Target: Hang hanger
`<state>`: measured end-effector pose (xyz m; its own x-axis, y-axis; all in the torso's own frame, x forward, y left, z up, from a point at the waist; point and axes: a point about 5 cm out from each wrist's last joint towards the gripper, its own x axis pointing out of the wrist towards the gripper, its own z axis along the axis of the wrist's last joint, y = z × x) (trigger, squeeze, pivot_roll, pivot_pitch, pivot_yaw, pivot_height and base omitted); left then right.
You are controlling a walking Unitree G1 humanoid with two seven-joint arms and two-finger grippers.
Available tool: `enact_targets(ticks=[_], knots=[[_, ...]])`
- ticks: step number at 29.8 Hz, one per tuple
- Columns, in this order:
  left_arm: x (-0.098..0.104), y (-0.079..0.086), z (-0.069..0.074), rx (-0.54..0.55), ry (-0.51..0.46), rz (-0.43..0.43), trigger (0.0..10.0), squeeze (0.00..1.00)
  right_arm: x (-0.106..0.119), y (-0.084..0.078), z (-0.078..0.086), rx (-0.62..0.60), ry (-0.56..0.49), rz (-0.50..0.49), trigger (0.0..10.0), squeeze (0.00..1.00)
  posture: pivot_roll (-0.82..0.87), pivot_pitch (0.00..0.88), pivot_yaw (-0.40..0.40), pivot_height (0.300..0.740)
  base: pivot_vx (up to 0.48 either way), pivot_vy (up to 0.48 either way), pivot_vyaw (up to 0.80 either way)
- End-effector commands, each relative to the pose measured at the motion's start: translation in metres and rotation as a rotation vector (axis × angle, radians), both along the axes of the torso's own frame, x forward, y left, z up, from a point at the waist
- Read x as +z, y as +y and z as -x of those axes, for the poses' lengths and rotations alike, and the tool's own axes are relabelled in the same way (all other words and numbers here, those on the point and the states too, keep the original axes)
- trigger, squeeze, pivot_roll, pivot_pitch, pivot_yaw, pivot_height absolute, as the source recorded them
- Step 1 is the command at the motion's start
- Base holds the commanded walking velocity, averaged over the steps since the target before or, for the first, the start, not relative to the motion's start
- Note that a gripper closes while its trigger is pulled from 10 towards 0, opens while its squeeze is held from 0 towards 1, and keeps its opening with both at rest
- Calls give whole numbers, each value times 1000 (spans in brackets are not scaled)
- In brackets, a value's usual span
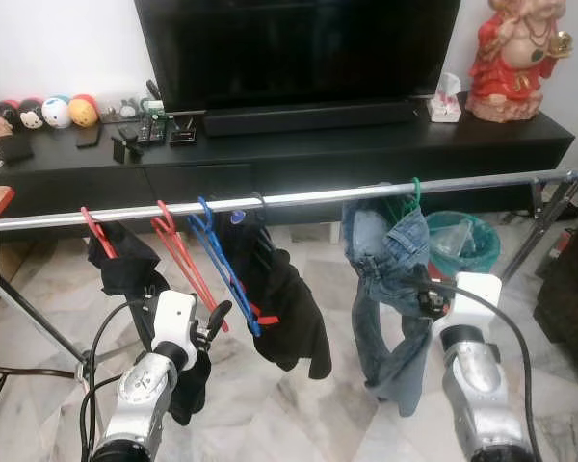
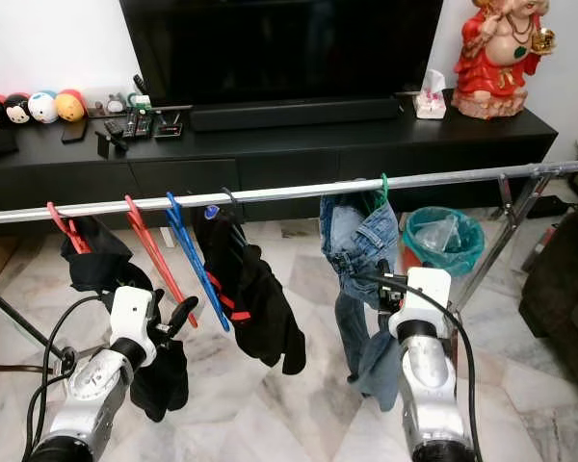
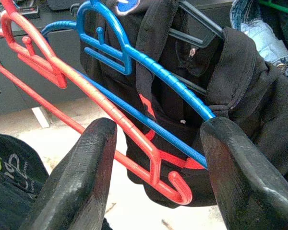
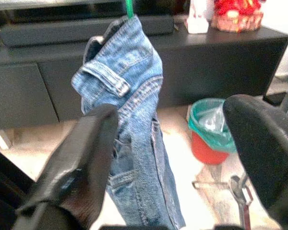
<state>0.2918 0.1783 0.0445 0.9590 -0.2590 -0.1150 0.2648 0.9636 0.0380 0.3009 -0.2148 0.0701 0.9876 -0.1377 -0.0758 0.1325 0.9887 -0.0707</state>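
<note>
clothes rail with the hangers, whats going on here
A robot stands at a metal clothes rail in front of a TV cabinet. Its left gripper is open in front of the lower ends of an empty red hanger and blue hanger hooked on the rail. Its right gripper is open, facing the jeans on a green hanger.
</note>
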Motion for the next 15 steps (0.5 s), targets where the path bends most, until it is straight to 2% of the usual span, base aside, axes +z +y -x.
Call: enact_targets(ticks=[1,4,5,7,8,15], knots=[[-3,2,2,2,19,-3,10000,0,-2,2,-4,25,38,-2,10000,1000,41,8,52,740,0,0,0],[-3,3,1,2,19,-4,10000,0,1,1,-16,68,74,28,10000,1000,39,8,55,740,0,0,0],[-3,3,2,1,20,-5,10000,0,2,2,-19,83,83,35,10000,906,39,8,54,740,0,0,0],[-3,2,2,0,21,-6,10000,0,2,2,-22,97,93,46,10000,906,39,8,54,740,0,0,0],[-3,2,2,0,21,-6,10000,0,4,2,-24,95,91,47,10000,0,44,9,56,740,0,0,0],[-3,3,1,1,21,-5,10000,0,11,-2,-38,73,108,55,10000,0,48,7,59,740,0,0,0]])
